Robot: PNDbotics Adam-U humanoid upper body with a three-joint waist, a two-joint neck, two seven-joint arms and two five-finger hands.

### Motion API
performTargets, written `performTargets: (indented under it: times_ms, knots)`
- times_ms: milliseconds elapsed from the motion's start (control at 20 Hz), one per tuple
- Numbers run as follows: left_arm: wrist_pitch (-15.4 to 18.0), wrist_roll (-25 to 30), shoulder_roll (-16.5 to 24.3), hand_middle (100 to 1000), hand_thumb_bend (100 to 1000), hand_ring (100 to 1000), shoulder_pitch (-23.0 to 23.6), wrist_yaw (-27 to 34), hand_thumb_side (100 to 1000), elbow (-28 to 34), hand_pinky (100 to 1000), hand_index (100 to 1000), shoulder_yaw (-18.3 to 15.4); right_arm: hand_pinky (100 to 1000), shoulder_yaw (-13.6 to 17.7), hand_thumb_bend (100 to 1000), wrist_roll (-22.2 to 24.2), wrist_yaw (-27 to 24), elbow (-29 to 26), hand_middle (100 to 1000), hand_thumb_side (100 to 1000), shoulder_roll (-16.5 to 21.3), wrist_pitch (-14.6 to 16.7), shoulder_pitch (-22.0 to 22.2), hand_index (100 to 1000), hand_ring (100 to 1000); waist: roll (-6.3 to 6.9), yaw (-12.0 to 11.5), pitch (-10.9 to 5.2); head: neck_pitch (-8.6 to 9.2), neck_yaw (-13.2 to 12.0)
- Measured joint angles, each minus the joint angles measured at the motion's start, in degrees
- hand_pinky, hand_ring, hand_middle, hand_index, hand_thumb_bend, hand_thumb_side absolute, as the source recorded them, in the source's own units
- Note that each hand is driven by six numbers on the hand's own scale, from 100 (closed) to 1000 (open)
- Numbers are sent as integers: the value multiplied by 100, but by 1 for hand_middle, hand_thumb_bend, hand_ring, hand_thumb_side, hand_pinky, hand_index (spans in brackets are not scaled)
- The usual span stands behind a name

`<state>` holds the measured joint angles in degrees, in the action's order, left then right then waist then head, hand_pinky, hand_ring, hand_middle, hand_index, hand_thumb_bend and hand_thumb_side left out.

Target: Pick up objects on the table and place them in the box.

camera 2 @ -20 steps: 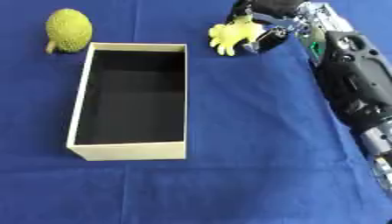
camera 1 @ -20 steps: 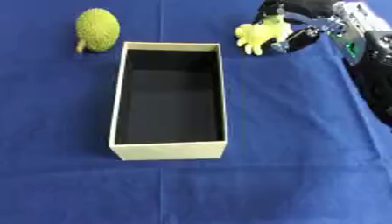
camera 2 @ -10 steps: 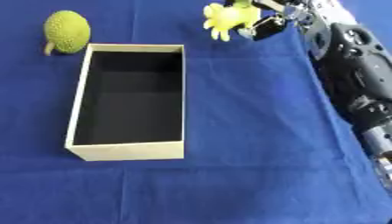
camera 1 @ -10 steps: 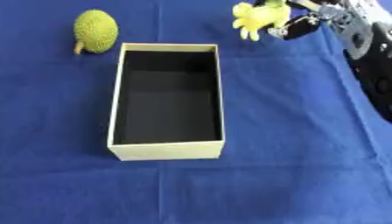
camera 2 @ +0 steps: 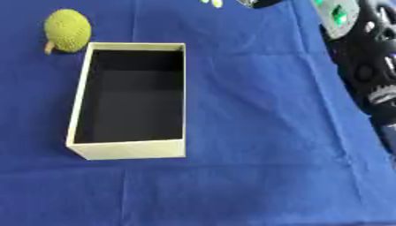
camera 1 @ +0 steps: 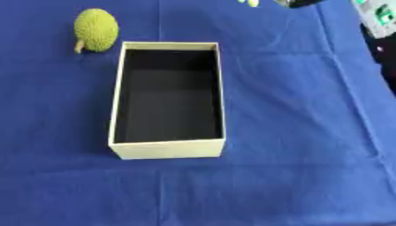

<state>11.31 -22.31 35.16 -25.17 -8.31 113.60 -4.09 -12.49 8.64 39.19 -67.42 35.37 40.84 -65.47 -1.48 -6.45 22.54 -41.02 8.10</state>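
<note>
One object remained on the blue tablecloth (camera 1: 294, 110): the green spiky fruit (camera 1: 96, 30), which lay at the far left, just beside the far left corner of the box (camera 1: 167, 148) and apart from its wall. The box stood open in the middle of the cloth and its dark interior held nothing.

Over the preceding second the yellow toy (camera 1: 251, 2) had risen from the cloth to the right of the box's far end. Only a small yellow sliver of it showed at the top edge, next to a dark fragment of the right hand (camera 1: 298, 2). The state of the right hand's fingers could not be determined (nearly all of the hand was beyond the top edge). The right forearm (camera 2: 363, 66) ran down the right side of the right eye view. The left hand appeared in neither view.

Judged from this, the lift was complete and the carry toward the box was the step in hand. The toy was not yet above the box opening, so no object had been placed.
</note>
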Motion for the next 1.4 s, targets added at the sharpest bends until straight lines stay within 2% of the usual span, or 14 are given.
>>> performTargets:
  times_ms: [200, 250, 400, 500, 550, 600, 750, 900, 1150, 1400]
  knots:
    - [16, -42, 0, 749, 100, 770, 0, 7, 527, 0, 760, 889, -2, 768, -437, 204, 146, -232, -562, 372, 100, -47, 302, 0, 599, 638, 24, 33, -2, -16, 4]
    - [20, -49, 0, 749, 100, 771, 0, 9, 521, 0, 761, 889, -2, 761, -473, 237, 169, -274, -706, 380, 102, -38, 386, 62, 603, 630, 29, 41, -2, -20, 2]
    - [33, -58, -1, 749, 100, 771, -19, 18, 520, 1, 761, 889, -1, 755, -580, 222, 247, -397, -1131, 382, 115, -13, 614, 130, 603, 627, 37, -95, -21, -20, 101]
    - [38, -61, -1, 749, 100, 770, -13, 21, 522, 2, 761, 889, -1, 756, -774, 194, 356, -485, -1425, 380, 125, -173, 775, 175, 602, 627, 23, -95, -62, -19, 145]
    - [38, -61, -1, 749, 100, 770, -7, 21, 523, 2, 761, 889, -1, 758, -876, 208, 422, -499, -1566, 379, 120, -270, 843, 225, 602, 627, 22, -73, -66, -19, 151]
    - [38, -61, -1, 749, 100, 770, 3, 21, 524, 2, 761, 889, -1, 758, -974, 167, 491, -498, -1701, 378, 129, -382, 888, 284, 601, 627, 23, -58, -66, -20, 151]
    - [39, -61, -1, 749, 100, 770, 52, 20, 526, 3, 761, 889, -2, 761, -1195, 101, 699, -404, -2071, 368, 124, -747, 819, 447, 596, 625, 3, -24, -66, -22, 136]
    - [39, -60, 0, 748, 100, 769, 61, 18, 529, 3, 760, 889, -2, 762, -1355, 100, 947, -293, -2227, 368, 139, -1036, 615, 606, 593, 624, -5, -27, -66, -22, 122]
    - [38, -53, 0, 748, 100, 769, 86, 15, 535, 3, 760, 889, -2, 759, -1606, 100, 1275, -92, -2037, 375, 165, -1392, 425, 660, 594, 624, -7, -64, -62, -23, 128]
    - [25, -39, 0, 747, 100, 768, 92, 15, 540, 3, 759, 886, -3, 759, -1675, 100, 1428, -43, -1800, 387, 172, -1608, 273, 719, 604, 630, -43, -72, -55, -25, 125]
